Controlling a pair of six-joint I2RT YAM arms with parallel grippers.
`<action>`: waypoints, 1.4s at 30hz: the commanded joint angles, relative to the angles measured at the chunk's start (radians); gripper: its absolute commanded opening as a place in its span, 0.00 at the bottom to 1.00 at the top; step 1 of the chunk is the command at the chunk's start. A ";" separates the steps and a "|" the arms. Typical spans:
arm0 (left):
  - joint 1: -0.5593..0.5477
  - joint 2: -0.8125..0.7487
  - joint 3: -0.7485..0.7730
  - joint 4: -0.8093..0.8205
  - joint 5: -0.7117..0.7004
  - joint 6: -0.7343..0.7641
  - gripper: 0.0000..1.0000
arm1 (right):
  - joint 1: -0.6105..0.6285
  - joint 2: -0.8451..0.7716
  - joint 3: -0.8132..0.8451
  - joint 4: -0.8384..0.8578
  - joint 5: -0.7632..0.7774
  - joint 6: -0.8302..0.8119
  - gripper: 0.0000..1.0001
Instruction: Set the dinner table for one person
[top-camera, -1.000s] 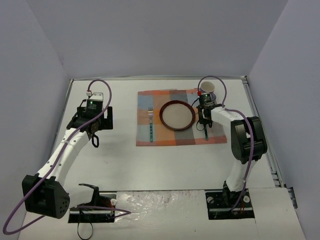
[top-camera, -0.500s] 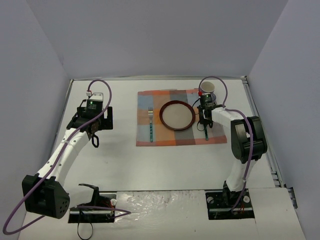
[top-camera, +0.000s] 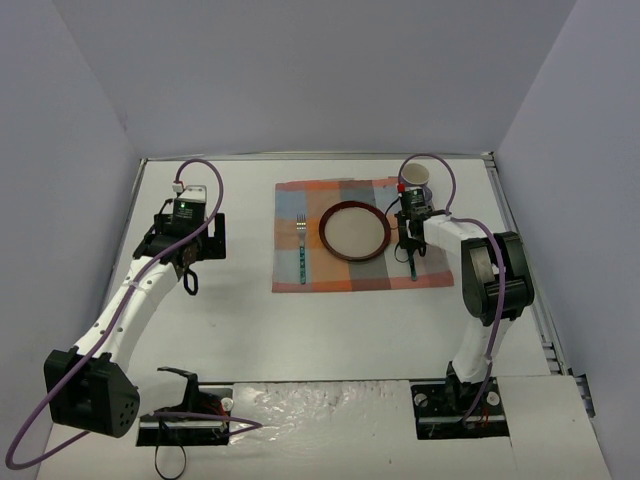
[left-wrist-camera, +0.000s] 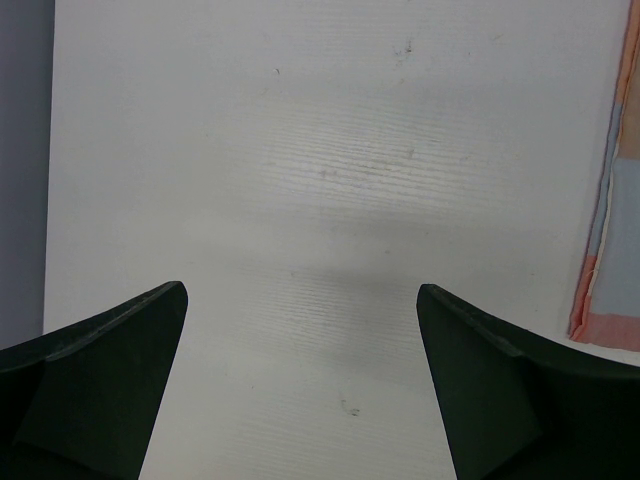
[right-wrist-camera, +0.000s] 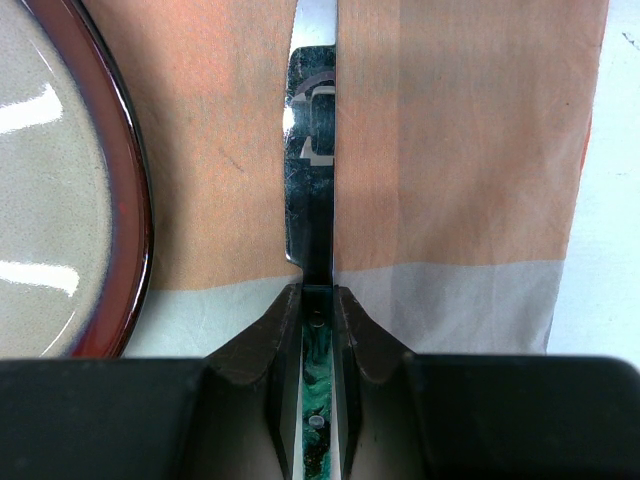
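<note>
Barely moved, the right end effector (right-wrist-camera: 318, 296) still pinches the green-handled steel knife (right-wrist-camera: 312, 150) at three o'clock of the red-rimmed plate (right-wrist-camera: 135, 215). Release seems due.

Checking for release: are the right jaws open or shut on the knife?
Shut: the right gripper clamps the green-handled metal knife lying on the plaid cloth mat.

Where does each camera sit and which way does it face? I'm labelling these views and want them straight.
Top external: above and behind the bases, looking down on the dinner table; left arm and right arm show.
Left wrist: faces bare table past the open left gripper.
Right wrist: faces down at the knife, gripped by the right gripper.
Shared: the plaid mat shows in all three.
</note>
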 joint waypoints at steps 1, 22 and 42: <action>0.004 -0.005 0.023 0.033 -0.025 -0.001 0.97 | -0.009 -0.001 0.025 0.027 -0.009 0.014 0.00; 0.004 -0.005 0.023 0.033 -0.028 -0.001 0.97 | -0.020 0.005 0.034 0.028 -0.018 -0.001 0.05; 0.004 -0.063 0.068 -0.030 0.012 -0.040 0.97 | -0.025 -0.389 0.100 -0.064 0.001 0.006 0.65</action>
